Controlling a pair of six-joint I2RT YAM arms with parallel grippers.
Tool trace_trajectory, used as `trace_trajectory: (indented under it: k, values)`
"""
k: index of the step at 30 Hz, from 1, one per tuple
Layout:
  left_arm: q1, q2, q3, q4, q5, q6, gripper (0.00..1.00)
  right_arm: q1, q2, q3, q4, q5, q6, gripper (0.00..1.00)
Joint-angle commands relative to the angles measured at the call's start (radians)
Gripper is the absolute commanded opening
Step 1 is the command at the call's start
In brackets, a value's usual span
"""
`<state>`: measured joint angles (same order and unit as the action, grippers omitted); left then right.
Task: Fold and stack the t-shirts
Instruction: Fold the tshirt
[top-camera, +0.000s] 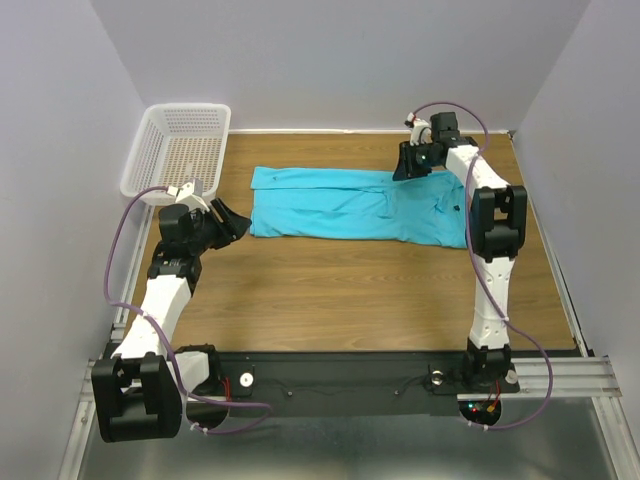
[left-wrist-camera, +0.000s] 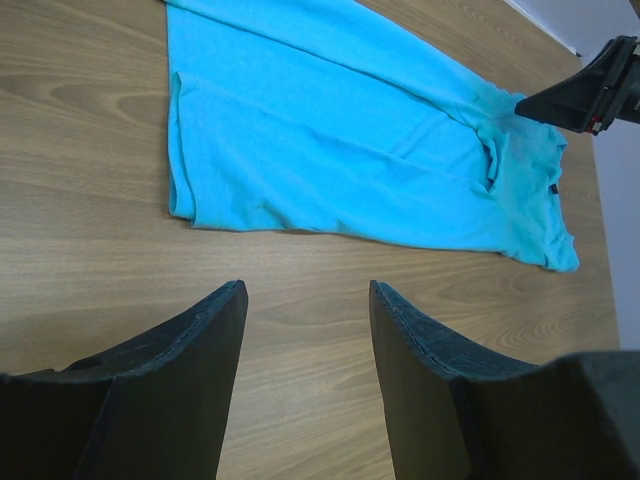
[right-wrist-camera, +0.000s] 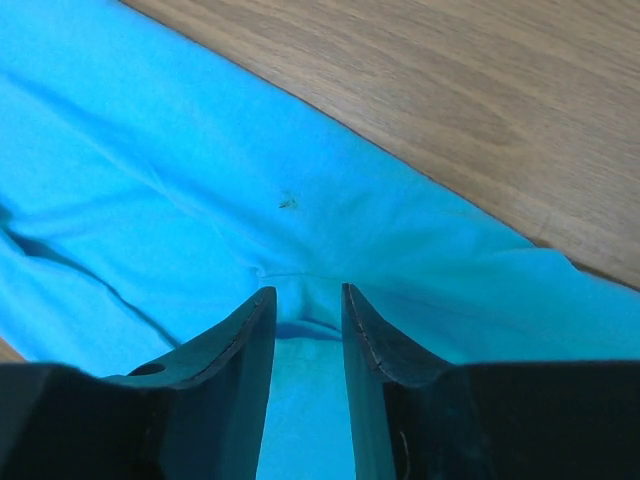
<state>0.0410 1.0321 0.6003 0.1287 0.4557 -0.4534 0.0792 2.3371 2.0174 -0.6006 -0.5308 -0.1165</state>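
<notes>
The turquoise t-shirt (top-camera: 350, 205) lies folded lengthwise into a long band across the far middle of the table, with a small dark mark (top-camera: 453, 207) near its right end. My right gripper (top-camera: 411, 166) hovers above the shirt. In the right wrist view its jaws (right-wrist-camera: 303, 292) stand narrowly apart above a raised ridge of the cloth (right-wrist-camera: 200, 180). My left gripper (top-camera: 232, 220) is open and empty over bare wood, just left of the shirt's left end (left-wrist-camera: 330, 150). In the left wrist view its fingertips (left-wrist-camera: 307, 290) are short of the cloth.
A white mesh basket (top-camera: 150, 125) stands at the far left corner, behind my left arm. Grey walls close the table on three sides. Bare wooden tabletop (top-camera: 340, 290) lies between the shirt and the arm bases.
</notes>
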Motion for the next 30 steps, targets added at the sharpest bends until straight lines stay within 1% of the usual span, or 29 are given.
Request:
trace_trajectory:
  k: [1, 7, 10, 12, 15, 19, 25, 30]
  values:
    - [0.005, -0.026, 0.012, 0.014, 0.009, 0.018, 0.63, 0.004, -0.042, 0.037, 0.013, 0.055, -0.003, 0.39]
    - [0.007, -0.029, 0.009, 0.017, 0.012, 0.025, 0.63, -0.025, -0.192, -0.094, 0.016, 0.114, -0.123, 0.39]
    - [0.010, -0.030, 0.000, 0.023, 0.012, 0.025, 0.63, -0.065, -0.271, -0.179, 0.018, 0.143, -0.130, 0.39]
    - [0.010, -0.030, -0.005, 0.034, 0.017, 0.022, 0.63, -0.096, -0.298, -0.254, 0.025, 0.155, -0.144, 0.39]
    - [0.011, -0.032, -0.019, 0.046, 0.023, 0.021, 0.63, -0.122, -0.338, -0.313, 0.041, 0.175, -0.141, 0.39]
    - [0.013, -0.027, -0.027, 0.058, 0.034, 0.015, 0.63, -0.144, -0.355, -0.379, 0.067, 0.210, -0.112, 0.40]
    - [0.013, -0.018, -0.031, 0.063, 0.055, 0.007, 0.63, -0.147, -0.329, -0.404, 0.082, 0.239, -0.095, 0.40]
    - [0.013, 0.000, -0.037, 0.071, 0.073, 0.002, 0.63, -0.147, -0.295, -0.390, 0.088, 0.245, -0.078, 0.40]
